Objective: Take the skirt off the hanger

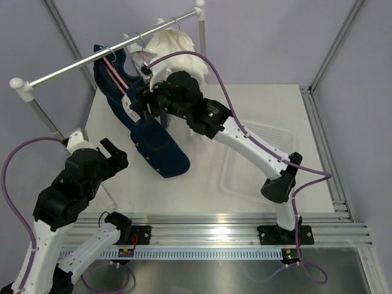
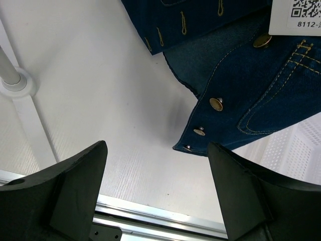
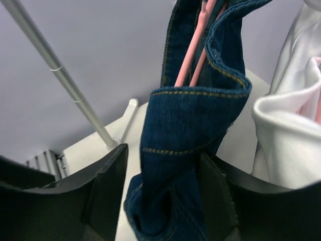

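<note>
A dark blue denim skirt [image 1: 153,144] hangs on a pink hanger [image 1: 115,73] from the rail, and its lower end hangs free above the table. My right gripper [image 1: 138,104] is up at the hanging part. In the right wrist view its jaws stand open around a fold of the skirt [image 3: 190,125], with the right finger against the denim and a gap at the left finger; the gripper [image 3: 163,155] sits just under the pink hanger [image 3: 193,55]. My left gripper [image 2: 158,148] is open and empty near the table's front left, short of the skirt's buttoned hem [image 2: 251,75].
A white garment [image 1: 174,46] hangs to the right of the skirt on the same rail [image 1: 73,67]. The rack's post [image 3: 65,80] and foot [image 2: 15,83] stand at the left. A clear perforated basket [image 1: 257,165] lies on the right. A metal rail [image 1: 233,220] runs along the front edge.
</note>
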Tool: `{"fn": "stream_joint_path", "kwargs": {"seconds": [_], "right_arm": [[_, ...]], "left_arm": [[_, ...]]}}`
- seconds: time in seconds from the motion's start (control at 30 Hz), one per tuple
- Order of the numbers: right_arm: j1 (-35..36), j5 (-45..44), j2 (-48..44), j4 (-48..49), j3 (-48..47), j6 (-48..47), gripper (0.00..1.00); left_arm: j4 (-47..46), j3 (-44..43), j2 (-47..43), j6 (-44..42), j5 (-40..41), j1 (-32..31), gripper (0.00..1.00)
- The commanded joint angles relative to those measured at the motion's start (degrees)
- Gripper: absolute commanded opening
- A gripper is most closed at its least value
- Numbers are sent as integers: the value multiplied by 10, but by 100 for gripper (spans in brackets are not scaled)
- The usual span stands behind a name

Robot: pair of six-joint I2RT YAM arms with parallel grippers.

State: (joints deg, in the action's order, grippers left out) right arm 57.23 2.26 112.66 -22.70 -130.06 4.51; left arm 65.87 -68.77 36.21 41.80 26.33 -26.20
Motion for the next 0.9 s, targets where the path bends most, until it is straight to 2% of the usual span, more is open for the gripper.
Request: {"fn": "stream_joint_path", "kwargs": {"seconds": [0.0,0.2,0.23,0.37,0.47,0.63,0.87], "right_arm": [[3,-39,54,-28,-88,-42,59],[3,-61,90,-31,-125,-82,49],[3,-62,92,-29,-126,-83,39],[5,-75,101,-26,-134,-90,19],[9,-78,97,-9,-124,-100,0],[22,-96,82,29,-121,-115,0],[24,-126,45,61,-120,-82,0]], "left_arm": [[-23,-2,-10,-11,13,-2,85],[-17,-6,-20,-25,20,-2,86],[-18,-7,-21,-26,20,-2,86],[-23,-7,-21,-30,14,-3,86],[-29,-4,-21,-31,7,-3,86],[-36,2,-21,-34,-2,-2,86],[-41,19,-34,-34,-11,-3,87]]}}
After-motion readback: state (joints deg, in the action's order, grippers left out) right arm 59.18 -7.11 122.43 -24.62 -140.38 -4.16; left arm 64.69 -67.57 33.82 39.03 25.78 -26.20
